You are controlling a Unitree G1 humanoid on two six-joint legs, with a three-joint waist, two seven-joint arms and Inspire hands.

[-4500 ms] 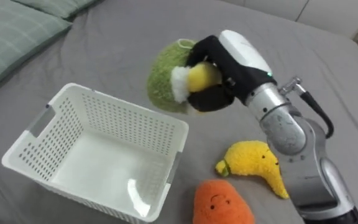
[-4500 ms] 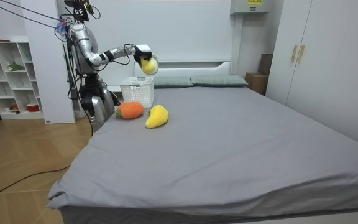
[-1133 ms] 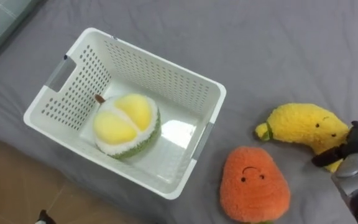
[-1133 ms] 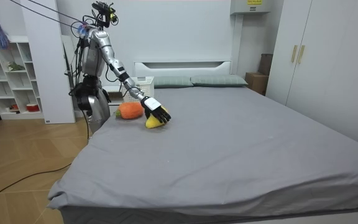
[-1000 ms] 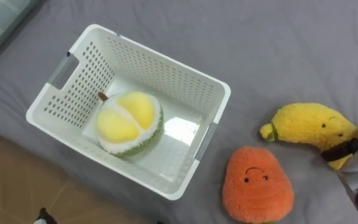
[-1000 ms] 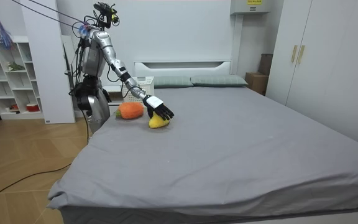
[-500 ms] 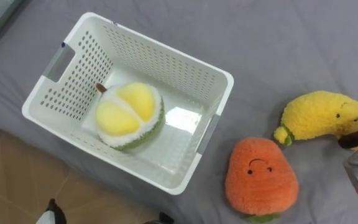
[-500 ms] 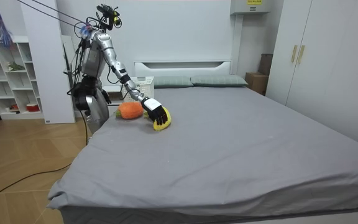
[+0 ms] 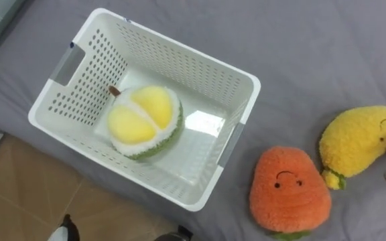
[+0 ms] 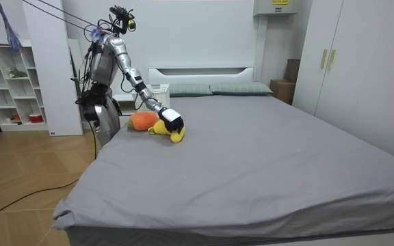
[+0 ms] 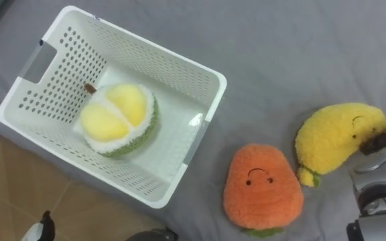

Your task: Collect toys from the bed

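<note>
Left eye view: the durian (image 9: 144, 122) is lying in the basket (image 9: 173, 63), so you're counting one toy collected. The orange toy (image 9: 289, 189) and banana (image 9: 362, 139) are lying just beside it on the grey bed (image 9: 313, 53).

Room view: you're standing at the bed's corner near the shelf (image 10: 12, 82) on a wood floor (image 10: 26, 171), with your right hand (image 10: 172, 121) reaching onto the banana.

Right eye view: dark fingers (image 11: 379, 138) are curling round the banana's end, probably gripping it for the basket.
</note>
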